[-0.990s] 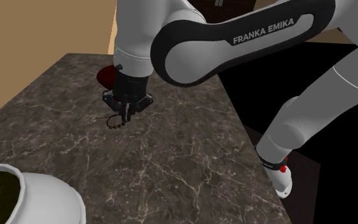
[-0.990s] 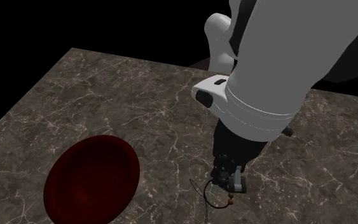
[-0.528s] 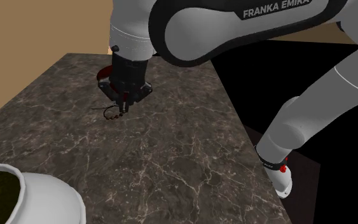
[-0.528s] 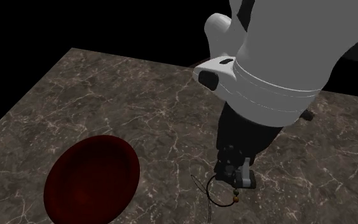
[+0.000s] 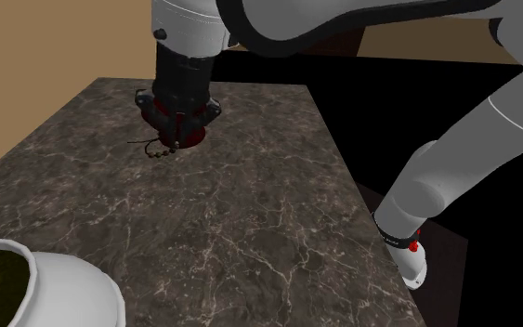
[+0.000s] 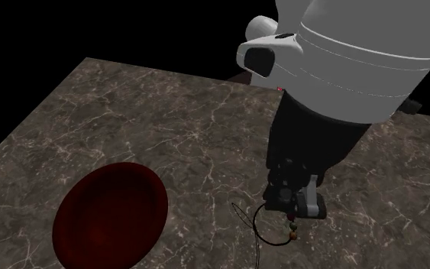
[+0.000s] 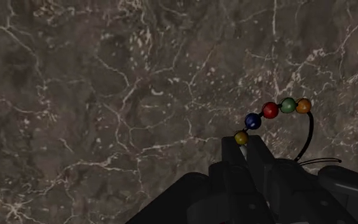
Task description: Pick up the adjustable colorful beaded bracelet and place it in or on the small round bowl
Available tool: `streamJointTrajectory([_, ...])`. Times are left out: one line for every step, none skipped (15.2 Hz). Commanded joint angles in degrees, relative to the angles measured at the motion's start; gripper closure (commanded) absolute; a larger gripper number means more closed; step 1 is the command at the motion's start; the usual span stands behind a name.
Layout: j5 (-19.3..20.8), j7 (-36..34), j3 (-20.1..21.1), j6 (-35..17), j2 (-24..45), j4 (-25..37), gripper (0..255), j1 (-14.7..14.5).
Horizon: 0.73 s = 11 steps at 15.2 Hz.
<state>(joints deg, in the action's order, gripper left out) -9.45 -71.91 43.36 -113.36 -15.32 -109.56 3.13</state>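
Bracelet point(image 7: 271, 109): 5 beads on thin cord point(image 7: 309, 135), light, limp, likely to swing; claw point(image 7: 245, 145) grips cord beside yellow bead point(image 7: 241, 137).

Shoulder view: the gripper point(image 5: 175, 139) and the wrist above it cover most of the dark red bowl point(image 5: 192, 137); slivers of it show beside them. The bracelet point(image 5: 157, 150) reads as a thin cord, its beads too small to tell apart. The white pot point(image 5: 59, 288) is cut by the left and bottom edges.

Second exterior view: the bowl's lower rim and the bracelet's cord run off the bottom edge.

Wrist view: the cord's clasped stretch is hidden between the fingers point(image 7: 233, 156).
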Motion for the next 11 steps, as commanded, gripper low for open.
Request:
streamJointTrajectory([0.2,0.0,-0.1,1.6,0.2,1.8,255,0.2])
streamJointTrajectory([0.3,-0.1,-0.2,2.4,0.4,2.6,255,0.2])
streamJointTrajectory([0.4,-0.1,-0.2,2.5,0.4,2.8,255,0.2])
streamJointTrajectory([0.5,1.1,-1.0,2.5,0.8,3.0,255,0.7])
streamJointTrajectory([0.6,2.3,-1.7,2.6,1.2,3.3,255,1.1])
streamJointTrajectory([0.8,3.4,-2.4,2.6,1.8,3.6,255,1.6])
streamJointTrajectory([1.0,4.6,-3.1,2.7,2.3,4.0,255,2.1])
streamJointTrajectory([1.2,5.6,-3.8,2.7,3.0,4.5,255,2.6])
streamJointTrajectory([1.5,6.7,-4.4,2.8,3.7,5.0,255,3.1])
streamJointTrajectory([1.8,7.7,-5.0,2.9,4.4,5.7,255,3.6])
streamJointTrajectory([2.1,8.7,-5.6,3.0,5.2,6.3,255,4.1])
